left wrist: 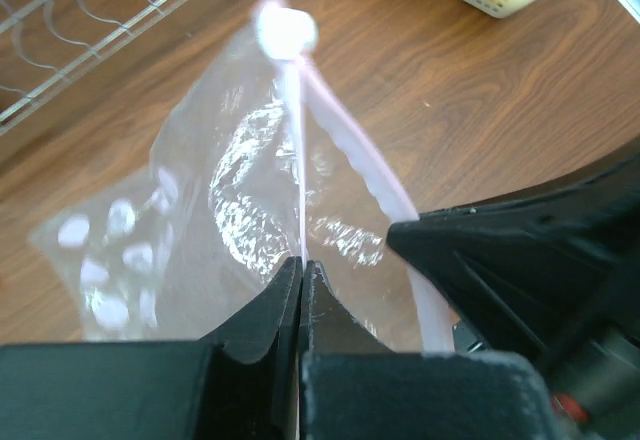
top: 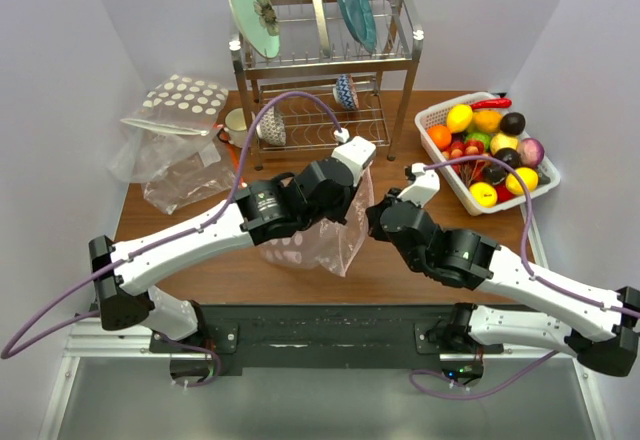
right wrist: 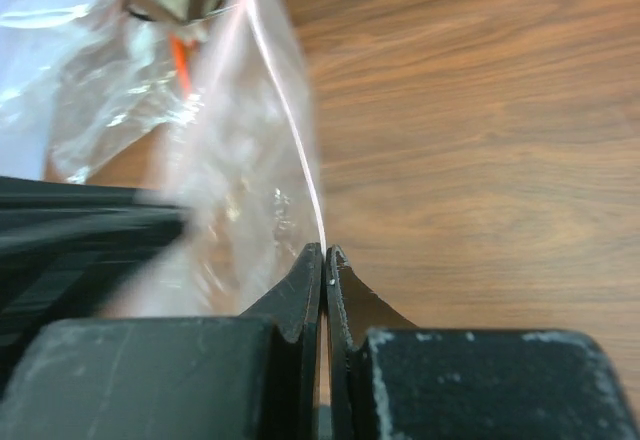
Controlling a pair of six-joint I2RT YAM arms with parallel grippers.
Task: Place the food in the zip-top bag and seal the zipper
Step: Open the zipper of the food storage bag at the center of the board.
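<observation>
Bag [left wrist: 230, 180] is pinched twice: we see left end effector [left wrist: 302, 265] and right end effector [right wrist: 325, 252] each clamped on its zipper [left wrist: 300, 150].

— What do we list at the middle of the table [top: 400, 270]?
— Entry one: zip-top bag [top: 318, 242], held up above it between our left gripper [left wrist: 302, 265] and right gripper [right wrist: 326, 252], both touching its zipper [left wrist: 299, 160].
— And behind the bag?
— Entry two: dish rack [top: 325, 55], at the rear. Entry three: other bags [top: 175, 135], rear left. Entry four: basket [top: 445, 165], rear right, with the food [top: 495, 120] in it.
</observation>
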